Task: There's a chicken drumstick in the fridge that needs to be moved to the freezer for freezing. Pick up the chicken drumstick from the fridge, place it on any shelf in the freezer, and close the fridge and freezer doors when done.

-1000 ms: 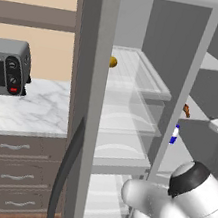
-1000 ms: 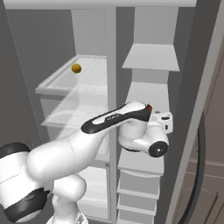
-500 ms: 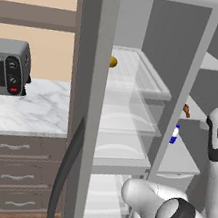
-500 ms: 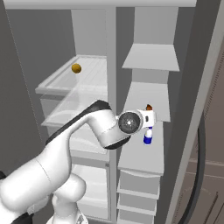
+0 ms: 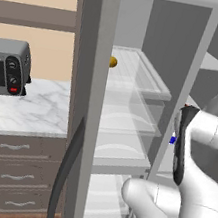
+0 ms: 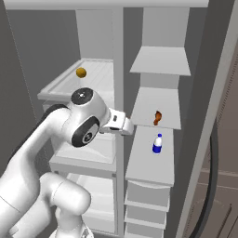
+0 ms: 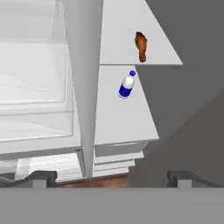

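The fridge (image 6: 88, 88) and the freezer (image 6: 155, 153) both stood open. Over the last second the arm had swung back from the freezer side, and its jaws, spread wide and empty, now faced the compartments from a distance. The chicken drumstick (image 7: 141, 45) already lay on a freezer shelf (image 7: 120, 48), above a small bottle (image 7: 127, 85); closing the doors remained.

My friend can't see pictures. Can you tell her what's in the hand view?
A small orange-brown chicken drumstick lies on a pale grey shelf in the narrow freezer, with a blue-and-white bottle on the shelf just below. The glass-shelved fridge sits beside it, and the open end effector holds nothing.
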